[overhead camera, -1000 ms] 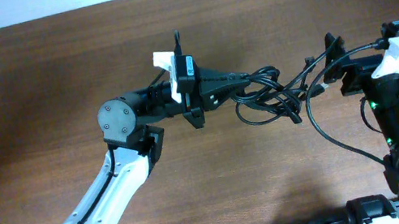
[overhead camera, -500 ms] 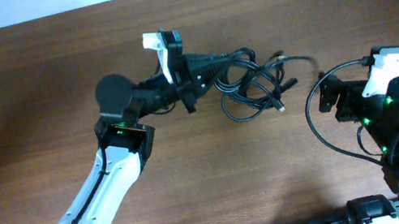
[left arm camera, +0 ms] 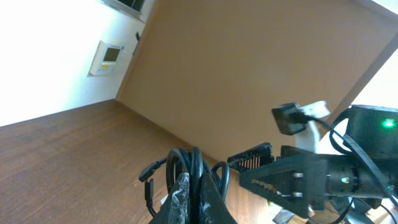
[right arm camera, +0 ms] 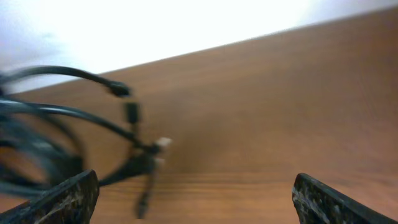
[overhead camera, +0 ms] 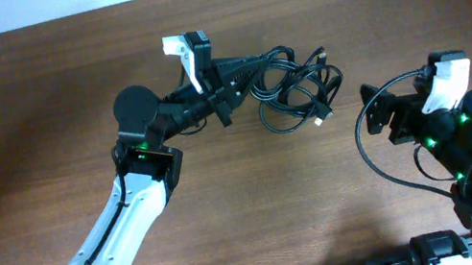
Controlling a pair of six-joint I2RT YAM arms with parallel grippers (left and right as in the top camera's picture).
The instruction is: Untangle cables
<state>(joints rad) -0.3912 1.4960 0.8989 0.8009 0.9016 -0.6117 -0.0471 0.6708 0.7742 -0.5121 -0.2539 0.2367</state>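
Cables (overhead camera: pixel 295 91) hang as one tangled black bundle above the table's (overhead camera: pixel 37 109) far middle, their left side clamped in our left gripper (overhead camera: pixel 247 67). Only overhead do we see the whole knot, with a plug end (overhead camera: pixel 320 121) at its near edge. Our left wrist view shows the strands squeezed between its fingers (left arm camera: pixel 214 208). Our blurred right wrist view shows the right gripper (right arm camera: pixel 193 198) spread wide, clear of the bundle.

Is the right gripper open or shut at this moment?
Open. In the right wrist view the right gripper has its fingers far apart at the lower corners, with nothing between them. The cables are ahead.
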